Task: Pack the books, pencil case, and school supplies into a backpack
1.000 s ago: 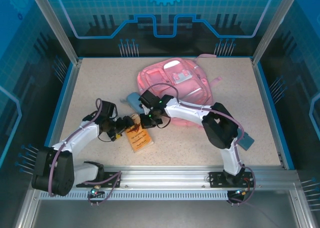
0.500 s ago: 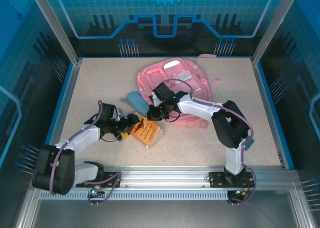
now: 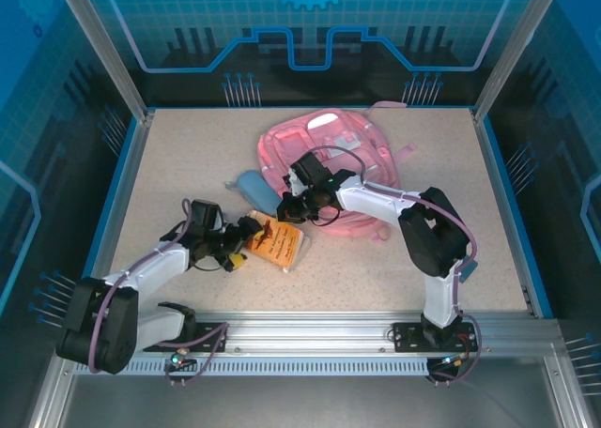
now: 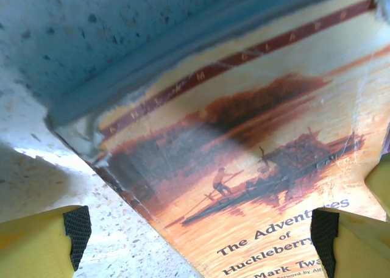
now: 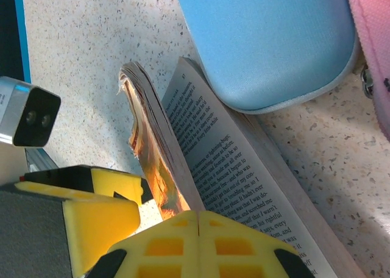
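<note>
The tan-orange book [image 3: 279, 244] lies on the table in front of the pink backpack [image 3: 331, 156], with its cover and front pages lifted. My right gripper [image 5: 198, 220] is shut on the lifted cover and pages [image 5: 149, 144]; a printed page [image 5: 234, 168] lies open beside them. The light blue pencil case [image 5: 274, 40] lies just beyond the book, next to the backpack [image 5: 373, 52]. My left gripper [image 4: 201, 241] is open. Its pads [image 4: 77, 228] stand on either side of the book's picture cover [image 4: 256, 168] without touching it. From above, the left gripper [image 3: 250, 235] is at the book's left edge and the right gripper [image 3: 287, 209] at its far edge.
The pencil case [image 3: 252, 186] rests against the backpack's left side. The speckled table [image 3: 188, 156] has free room on the left and front right. Blue rails [image 3: 122, 175] border it. The left arm's yellow finger [image 5: 91, 220] stands close beside my right fingers.
The book has slid right toward the backpack and turned, drawn by the right gripper. The left gripper has opened wider and followed it to the right.
</note>
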Motion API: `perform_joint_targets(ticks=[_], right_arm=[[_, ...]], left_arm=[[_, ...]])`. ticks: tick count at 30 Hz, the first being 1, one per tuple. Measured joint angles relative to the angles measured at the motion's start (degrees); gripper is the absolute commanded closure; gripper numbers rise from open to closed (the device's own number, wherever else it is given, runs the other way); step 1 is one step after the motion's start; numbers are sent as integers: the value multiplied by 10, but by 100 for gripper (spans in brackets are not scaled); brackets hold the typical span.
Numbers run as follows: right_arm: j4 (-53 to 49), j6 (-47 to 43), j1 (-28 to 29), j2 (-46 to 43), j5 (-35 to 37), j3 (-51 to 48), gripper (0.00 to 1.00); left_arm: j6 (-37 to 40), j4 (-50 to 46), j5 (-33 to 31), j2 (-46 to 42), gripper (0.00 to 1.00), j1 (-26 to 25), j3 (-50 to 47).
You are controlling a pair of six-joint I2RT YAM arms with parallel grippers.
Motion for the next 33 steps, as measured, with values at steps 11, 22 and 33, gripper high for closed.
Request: perform_joint_targets(ticks=[11,22,33], right_arm=[[4,7,-1,0,0,0,100],[18,13,-12,-1,7,-7,100],[14,12,-17,-3,34,-16,100]], left_arm=[[-81,113,-3,31,7,-41,-24],[-107,198,-13,16,17,-44,-60],[-118,207,-58,-91,37,-45,-78]])
